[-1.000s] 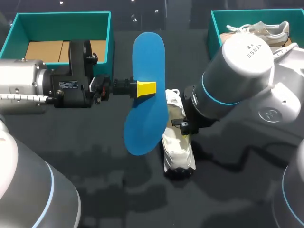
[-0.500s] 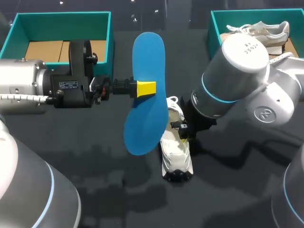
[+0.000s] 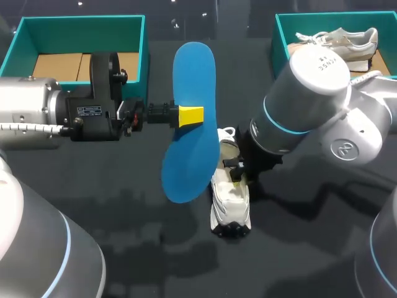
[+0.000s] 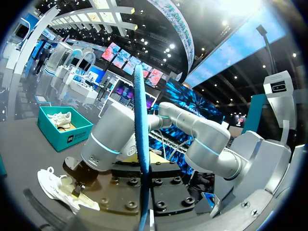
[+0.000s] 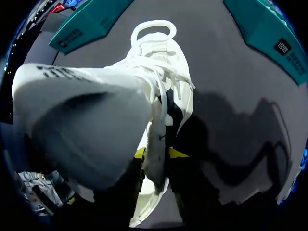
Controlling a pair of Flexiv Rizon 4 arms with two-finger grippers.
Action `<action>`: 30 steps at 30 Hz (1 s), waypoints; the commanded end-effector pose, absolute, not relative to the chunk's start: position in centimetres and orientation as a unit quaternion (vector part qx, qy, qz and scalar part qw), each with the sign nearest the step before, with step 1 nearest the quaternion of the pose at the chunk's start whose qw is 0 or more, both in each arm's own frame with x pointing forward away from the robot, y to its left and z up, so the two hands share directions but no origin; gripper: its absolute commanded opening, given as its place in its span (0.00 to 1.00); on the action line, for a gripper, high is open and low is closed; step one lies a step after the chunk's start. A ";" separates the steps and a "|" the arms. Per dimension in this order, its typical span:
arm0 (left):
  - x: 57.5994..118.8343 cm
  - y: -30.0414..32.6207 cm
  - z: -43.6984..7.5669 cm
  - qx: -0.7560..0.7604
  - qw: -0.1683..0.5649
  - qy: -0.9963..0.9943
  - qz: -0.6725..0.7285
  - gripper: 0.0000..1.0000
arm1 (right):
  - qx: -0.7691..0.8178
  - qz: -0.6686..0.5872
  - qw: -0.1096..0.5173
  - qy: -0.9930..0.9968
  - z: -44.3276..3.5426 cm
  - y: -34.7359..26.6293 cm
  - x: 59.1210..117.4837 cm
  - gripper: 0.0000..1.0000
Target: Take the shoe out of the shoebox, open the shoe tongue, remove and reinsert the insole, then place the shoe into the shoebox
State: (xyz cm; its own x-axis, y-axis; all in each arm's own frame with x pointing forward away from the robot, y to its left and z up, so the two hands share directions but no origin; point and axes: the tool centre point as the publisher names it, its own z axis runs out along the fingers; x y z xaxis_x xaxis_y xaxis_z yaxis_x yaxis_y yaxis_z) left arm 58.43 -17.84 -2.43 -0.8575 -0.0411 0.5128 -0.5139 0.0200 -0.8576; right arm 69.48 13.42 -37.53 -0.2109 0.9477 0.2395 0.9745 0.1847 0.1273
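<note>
Blue insole, L fingers; white shoe, R fingers.

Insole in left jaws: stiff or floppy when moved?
Probably semi-stiff: the insole, clamped only mid-length, holds both free ends out without drooping. Likely light: edge-on in the left wrist view it looks thin, so it may flex if pushed.

Left arm: silver-grey cylinder, black wrist unit with white label, pale cable alongside. Right arm: grey rounded housings, light-blue joint ring, dark print on end cap. Left tool: yellow-tipped.
</note>
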 end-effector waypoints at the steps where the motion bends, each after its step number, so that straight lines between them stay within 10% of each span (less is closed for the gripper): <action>1: 58.3 -18.1 -2.3 0.202 0.175 -0.691 0.671 0.00 | -0.629 -0.123 0.041 -0.766 -36.3 13.4 69.1 1.00; 30: 58.9 -18.2 -1.2 0.160 0.137 -0.696 0.687 0.00 | -0.613 -0.192 0.092 -0.761 -29.0 11.2 70.5 1.00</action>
